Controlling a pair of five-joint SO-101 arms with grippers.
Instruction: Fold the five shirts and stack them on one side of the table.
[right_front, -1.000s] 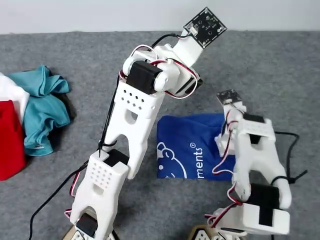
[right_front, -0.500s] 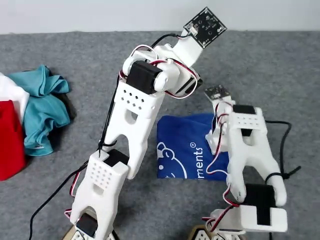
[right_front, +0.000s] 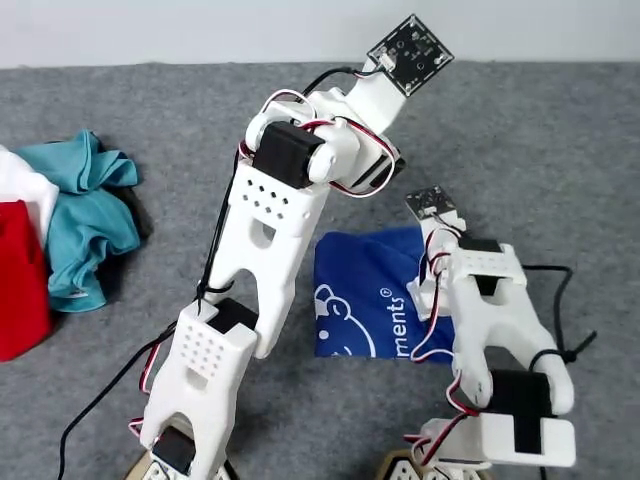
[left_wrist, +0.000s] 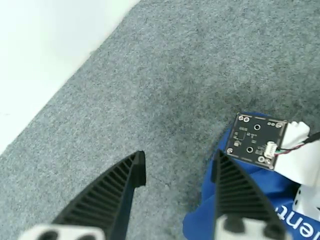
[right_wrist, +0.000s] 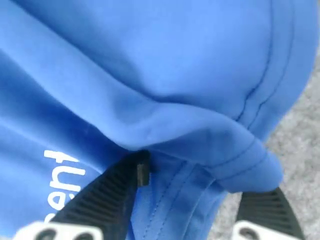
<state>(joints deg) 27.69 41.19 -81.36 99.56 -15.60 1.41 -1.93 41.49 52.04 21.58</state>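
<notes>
A blue shirt (right_front: 365, 290) with white print lies flat in the middle of the grey table. My right gripper (right_wrist: 200, 185) is down at the shirt's right edge, closing on a raised fold of the blue shirt (right_wrist: 150, 75). The cloth hides its fingertips. My left gripper (left_wrist: 180, 162) hangs open above bare table just beyond the shirt's far edge, holding nothing. In the left wrist view the right arm's camera board (left_wrist: 256, 139) sits over the blue shirt (left_wrist: 235, 215).
A loose heap of shirts lies at the table's left edge: teal (right_front: 85, 215), red (right_front: 20, 285) and white (right_front: 25, 185). A white wall (right_front: 200, 30) bounds the far side. The tall left arm (right_front: 265, 230) stands between the heap and the blue shirt.
The right arm has swung leftward over the blue shirt, and the shirt's right edge has come inward with it. The left arm has not moved.
</notes>
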